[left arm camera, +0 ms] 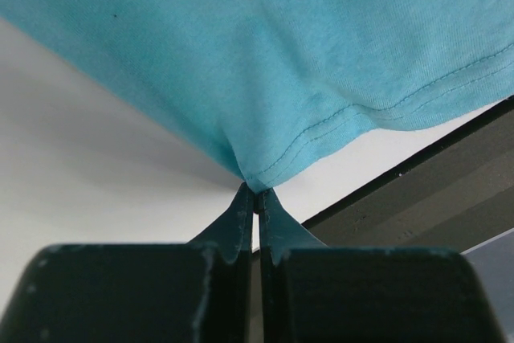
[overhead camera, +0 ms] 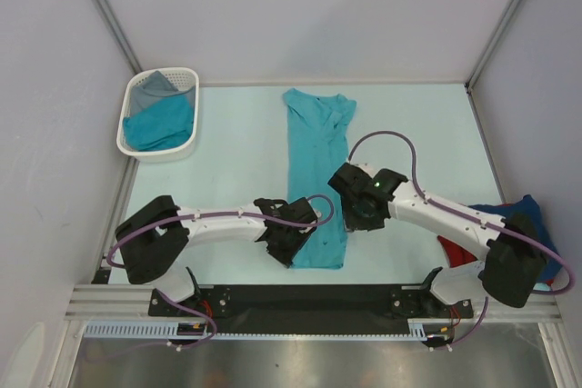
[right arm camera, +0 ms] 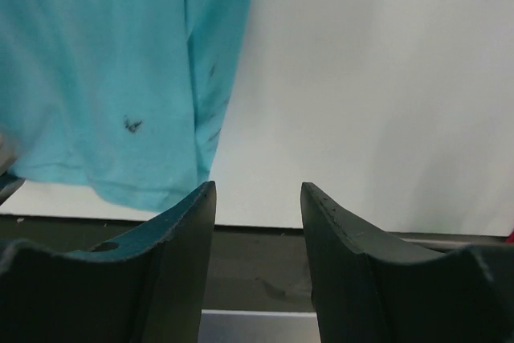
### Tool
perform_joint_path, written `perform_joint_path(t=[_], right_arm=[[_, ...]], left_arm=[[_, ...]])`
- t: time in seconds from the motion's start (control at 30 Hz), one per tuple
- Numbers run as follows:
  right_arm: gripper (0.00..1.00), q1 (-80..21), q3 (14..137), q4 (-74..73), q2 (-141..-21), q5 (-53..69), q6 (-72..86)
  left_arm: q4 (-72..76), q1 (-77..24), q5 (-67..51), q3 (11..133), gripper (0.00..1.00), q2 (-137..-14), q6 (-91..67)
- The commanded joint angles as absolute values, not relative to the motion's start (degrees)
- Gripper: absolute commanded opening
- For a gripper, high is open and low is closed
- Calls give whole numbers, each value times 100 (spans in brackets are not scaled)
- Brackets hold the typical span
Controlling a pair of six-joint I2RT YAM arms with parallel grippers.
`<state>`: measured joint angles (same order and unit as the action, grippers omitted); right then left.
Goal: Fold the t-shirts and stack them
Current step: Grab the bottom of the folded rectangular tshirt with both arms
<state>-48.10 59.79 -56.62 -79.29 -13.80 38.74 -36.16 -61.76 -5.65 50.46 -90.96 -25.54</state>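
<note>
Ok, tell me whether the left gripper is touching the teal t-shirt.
Touching: the left wrist view shows the left gripper pinched shut on a corner of the teal t-shirt.

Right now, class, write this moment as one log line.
left gripper: shut on teal t-shirt hem | right gripper: open, holding nothing | t-shirt: folded lengthwise on table

The big t-shirt (overhead camera: 316, 179) is plain teal with tiny dark spots, the basket (overhead camera: 156, 154) is white, and there is a second teal shirt (overhead camera: 162, 126), a grey shirt (overhead camera: 156, 84), a navy blue shirt (overhead camera: 535, 208) and a red shirt (overhead camera: 452, 247).
</note>
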Motion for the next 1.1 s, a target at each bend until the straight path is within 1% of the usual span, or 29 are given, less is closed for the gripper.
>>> perform_joint_path(t=[0.0, 0.23, 0.57, 0.9, 1.07], right_arm=[[52, -5176, 5924, -5985, -7673, -1336, 4412], [51, -5616, 5731, -6029, -7594, -1073, 4588], [51, -6205, 4817, -5292, -7418, -712, 4904], [51, -6969, 5080, -5001, -7787, -1063, 4948], [49, -7163, 4843, -4826, -7919, -1142, 5168]], left_arm=[[-3718, -6214, -589, 5203, 3, -9061, -2602], [-3639, -6214, -633, 5221, 2, -9088, -2584], [-3463, -6214, -686, 5247, 3, -9167, -2602], [-3401, -6214, -738, 5326, 3, -9237, -2549], [-3428, -6214, -738, 5379, 3, -9299, -2479]])
